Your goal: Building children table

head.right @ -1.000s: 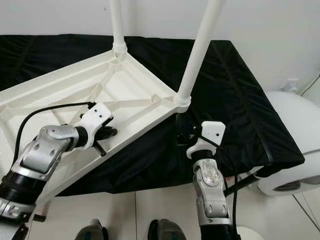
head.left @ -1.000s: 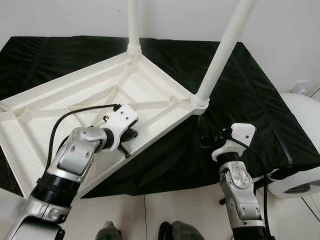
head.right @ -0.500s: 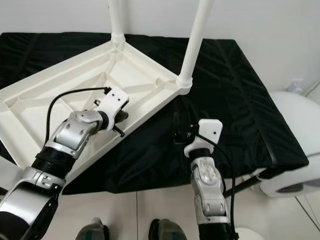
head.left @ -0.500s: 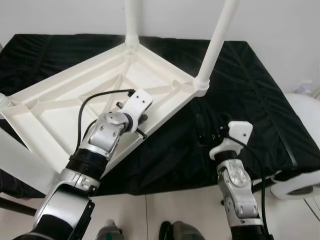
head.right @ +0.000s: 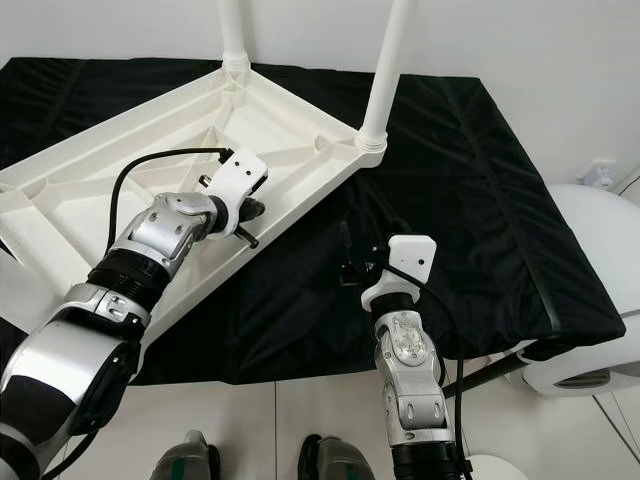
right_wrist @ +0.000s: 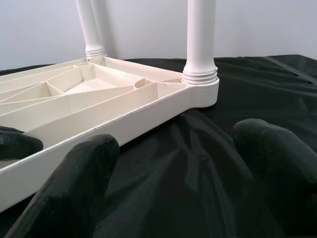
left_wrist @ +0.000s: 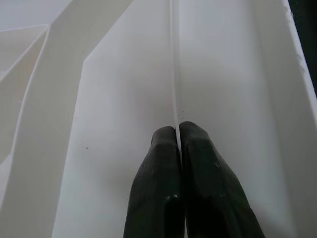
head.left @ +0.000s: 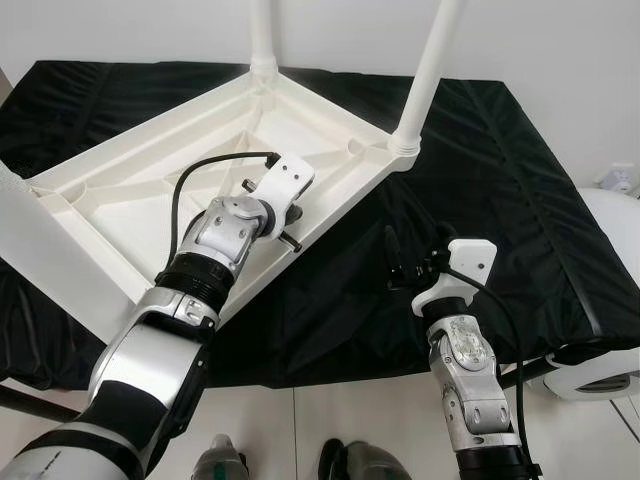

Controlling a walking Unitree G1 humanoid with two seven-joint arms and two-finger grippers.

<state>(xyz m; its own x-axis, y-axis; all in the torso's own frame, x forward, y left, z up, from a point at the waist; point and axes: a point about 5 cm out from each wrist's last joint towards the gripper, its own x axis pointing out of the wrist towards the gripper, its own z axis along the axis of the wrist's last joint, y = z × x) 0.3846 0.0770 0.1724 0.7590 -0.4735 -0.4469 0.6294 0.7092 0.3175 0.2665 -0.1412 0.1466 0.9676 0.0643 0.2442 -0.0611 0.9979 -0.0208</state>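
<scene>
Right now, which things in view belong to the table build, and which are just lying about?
Job: upturned white tabletop; its fitted legs and; left gripper pinching a rib; open right gripper.

Lying about: black cloth; white rounded object.

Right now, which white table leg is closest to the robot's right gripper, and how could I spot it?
Find the upside-down white plastic tabletop lying on the black cloth. Two round white legs stand up from its far corners. Yours is the leg at the corner just beyond the right gripper, not the leg by the wall.

Silver arms are carrying white wrist housings, looping black cables, and black-fingered left gripper [head.left: 291, 226] and right gripper [head.left: 402, 270].
</scene>
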